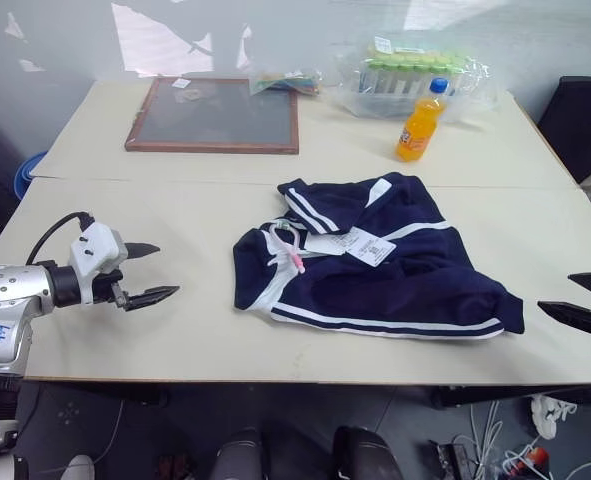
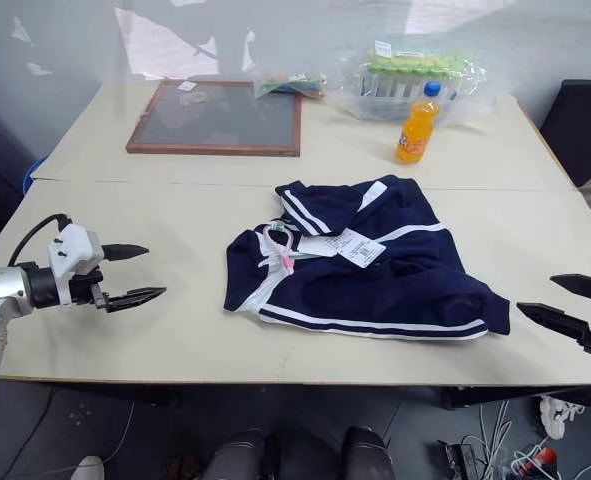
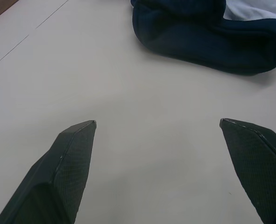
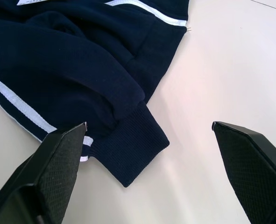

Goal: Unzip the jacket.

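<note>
The jacket (image 1: 375, 260) lies crumpled at the middle of the bench (image 1: 175, 330), a paper tag on it. The left pincer (image 1: 145, 272) hovers at its 9 o'clock, fingers apart and empty. The right pincer (image 2: 567, 304) hovers at its 4 o'clock, fingers apart, near a ribbed cuff (image 4: 133, 149). An orange bottle (image 1: 420, 120) stands at 12 o'clock.

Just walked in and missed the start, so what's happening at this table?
A two-armed robot is set to unzip a navy jacket lying crumpled on the table. Nothing is held yet: the left gripper hovers open to the jacket's left, the right gripper open by its cuff. An orange bottle and a framed board sit behind it.
</note>
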Available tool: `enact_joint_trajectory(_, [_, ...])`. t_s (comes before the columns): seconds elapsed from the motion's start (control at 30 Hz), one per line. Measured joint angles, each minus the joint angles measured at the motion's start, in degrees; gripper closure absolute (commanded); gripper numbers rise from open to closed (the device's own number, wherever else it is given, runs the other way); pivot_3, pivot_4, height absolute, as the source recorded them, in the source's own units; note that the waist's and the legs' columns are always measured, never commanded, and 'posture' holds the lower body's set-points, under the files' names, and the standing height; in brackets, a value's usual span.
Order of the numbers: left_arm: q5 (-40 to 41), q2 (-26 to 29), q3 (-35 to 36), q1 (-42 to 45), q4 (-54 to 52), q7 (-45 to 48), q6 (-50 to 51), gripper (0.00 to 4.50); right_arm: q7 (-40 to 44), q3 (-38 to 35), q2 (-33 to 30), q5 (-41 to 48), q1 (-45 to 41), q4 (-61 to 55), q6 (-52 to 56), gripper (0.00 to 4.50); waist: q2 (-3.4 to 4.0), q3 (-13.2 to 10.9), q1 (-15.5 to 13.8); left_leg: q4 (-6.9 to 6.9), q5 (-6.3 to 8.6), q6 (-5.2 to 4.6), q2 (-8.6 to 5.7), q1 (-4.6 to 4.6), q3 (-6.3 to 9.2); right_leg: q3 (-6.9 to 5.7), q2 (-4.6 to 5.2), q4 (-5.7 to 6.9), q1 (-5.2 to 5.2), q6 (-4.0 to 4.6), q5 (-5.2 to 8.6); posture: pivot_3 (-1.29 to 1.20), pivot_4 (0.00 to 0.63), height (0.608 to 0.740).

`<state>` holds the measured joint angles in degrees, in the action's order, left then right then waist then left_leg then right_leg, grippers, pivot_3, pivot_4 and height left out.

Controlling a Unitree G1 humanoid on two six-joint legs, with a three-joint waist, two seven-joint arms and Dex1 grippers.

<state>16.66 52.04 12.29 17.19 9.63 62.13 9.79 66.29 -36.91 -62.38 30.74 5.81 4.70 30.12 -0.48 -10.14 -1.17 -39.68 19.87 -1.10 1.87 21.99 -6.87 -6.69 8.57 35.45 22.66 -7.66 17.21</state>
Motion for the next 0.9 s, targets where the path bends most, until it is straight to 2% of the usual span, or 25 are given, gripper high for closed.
enact_joint_trajectory(0.9, [0.26, -0.44, -1.17, 0.13, 0.1, -0.06, 1.76, 0.04, -2.13, -0.02, 0.01, -0.44, -0.08, -0.14, -0.39, 0.0, 0.0, 0.0, 0.0, 0.0, 0.0, 0.0, 0.0, 0.0, 0.0, 0.0, 0.0, 0.01, 0.0, 0.0, 0.0, 0.0, 0.15, 0.74])
